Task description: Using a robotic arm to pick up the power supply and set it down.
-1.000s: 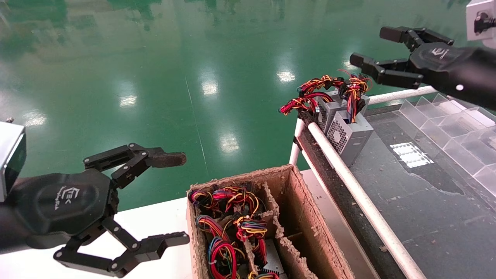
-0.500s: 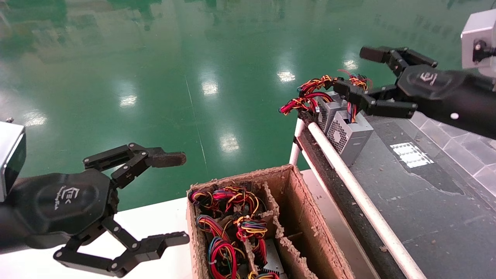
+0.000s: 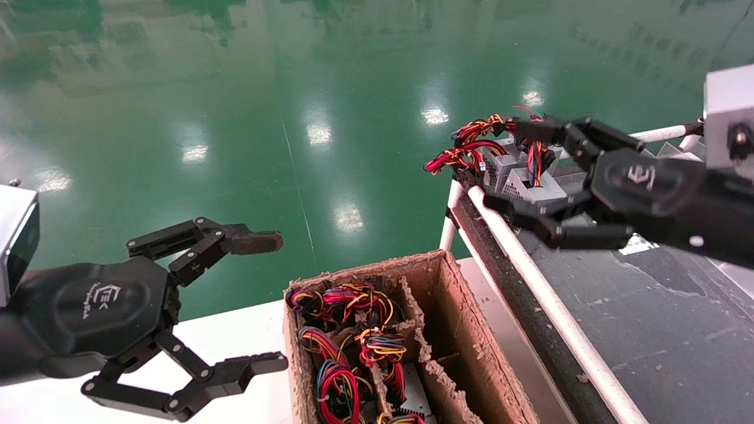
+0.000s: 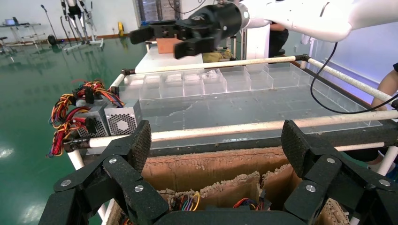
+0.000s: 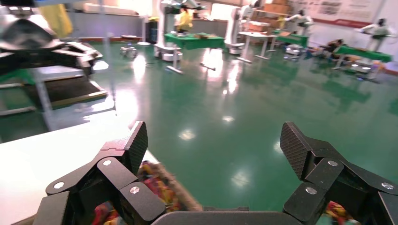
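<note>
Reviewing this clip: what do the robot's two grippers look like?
Both are matte black two-finger linkage grippers with silver pivot pins, a rounded palm bearing a white logo, and a silver-grey wrist block. The left gripper has a rusty-brown fingertip pad; the right gripper shows none.

Right end effector (image 3: 518, 171) covers lower half of power supply (image 3: 533, 187); cardboard box (image 3: 471, 330) cut off at frame bottom.

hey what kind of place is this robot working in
Probably a factory floor or robot test hall: a glossy green floor, a railed workbench holding a power supply under the open right tool, and a cardboard box packed with wired units.
</note>
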Tool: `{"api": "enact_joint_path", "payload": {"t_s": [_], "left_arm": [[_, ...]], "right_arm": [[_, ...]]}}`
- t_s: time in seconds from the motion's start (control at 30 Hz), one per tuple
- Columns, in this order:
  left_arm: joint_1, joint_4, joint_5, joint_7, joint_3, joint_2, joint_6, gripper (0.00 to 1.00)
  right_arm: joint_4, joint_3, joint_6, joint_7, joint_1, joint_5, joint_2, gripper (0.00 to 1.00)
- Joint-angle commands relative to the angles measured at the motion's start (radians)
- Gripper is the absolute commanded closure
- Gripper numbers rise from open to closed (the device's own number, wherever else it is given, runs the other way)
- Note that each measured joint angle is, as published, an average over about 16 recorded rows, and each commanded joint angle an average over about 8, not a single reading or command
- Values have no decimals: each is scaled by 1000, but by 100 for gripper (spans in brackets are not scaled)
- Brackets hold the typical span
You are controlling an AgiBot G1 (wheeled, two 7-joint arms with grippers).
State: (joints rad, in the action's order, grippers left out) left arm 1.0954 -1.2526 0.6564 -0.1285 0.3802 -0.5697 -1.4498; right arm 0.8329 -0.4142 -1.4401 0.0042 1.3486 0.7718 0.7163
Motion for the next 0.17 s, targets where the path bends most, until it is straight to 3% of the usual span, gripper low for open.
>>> {"api": "enact_joint_path", "payload": {"t_s": [0.03,0.17], "left_arm": [[0,0,0,0,0,0,0,0],[0,0,0,0,0,0,0,0]], "right_arm": [[64,19,-8,26,-39,-6,-15,0],[118,35,-15,48,-72,-11,-27,0]]}}
